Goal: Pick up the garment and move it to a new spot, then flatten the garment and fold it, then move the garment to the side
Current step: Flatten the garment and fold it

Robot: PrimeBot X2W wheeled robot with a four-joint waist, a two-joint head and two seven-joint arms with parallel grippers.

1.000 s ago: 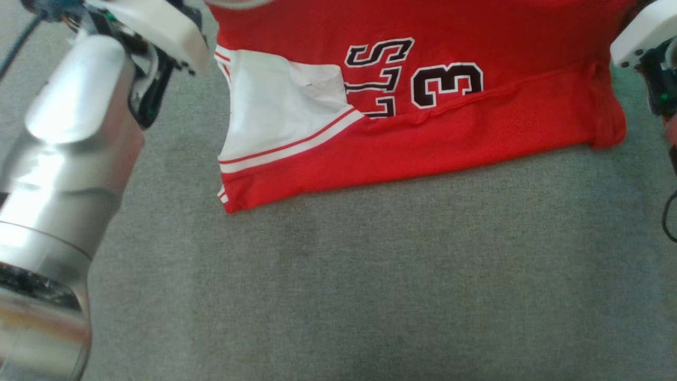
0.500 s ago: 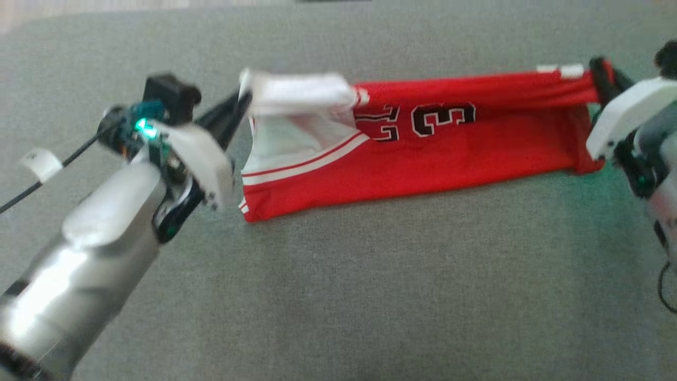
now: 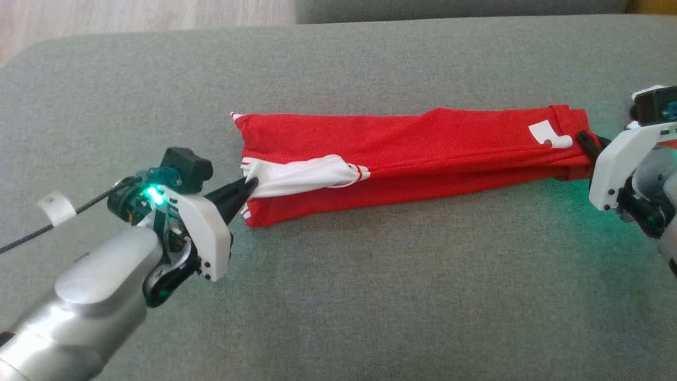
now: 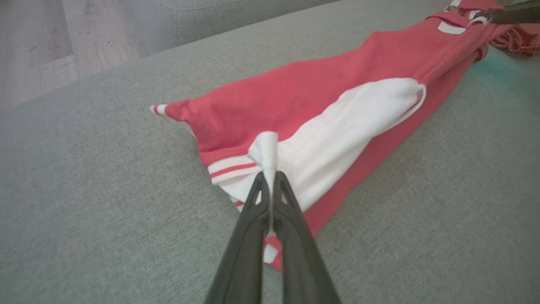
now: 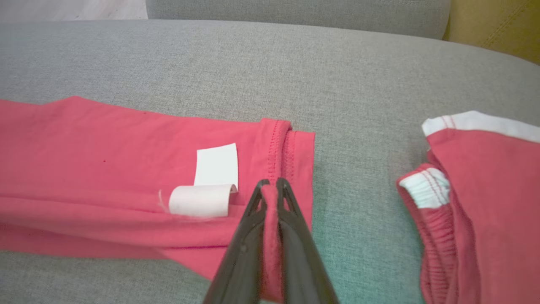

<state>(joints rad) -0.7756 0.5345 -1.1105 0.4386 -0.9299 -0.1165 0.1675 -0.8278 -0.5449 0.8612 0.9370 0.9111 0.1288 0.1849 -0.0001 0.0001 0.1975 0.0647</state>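
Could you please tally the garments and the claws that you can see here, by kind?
Garments: 2, the red jersey and a second red garment lying apart from it, past its hem.
Claws: 2, the left claw and the right claw, each shut on one end of the red jersey.
Total: 4

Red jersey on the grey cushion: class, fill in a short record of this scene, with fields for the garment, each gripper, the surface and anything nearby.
garment: red jersey, lying folded in a long narrow strip, white panel on top near its left end
left gripper: shut on the white edge at the strip's left end
right gripper: shut on the red hem at the right end
label: white tag beside the right gripper, lower end curled
surface: grey cushion
nearby: second red garment with white trim, apart from the jersey
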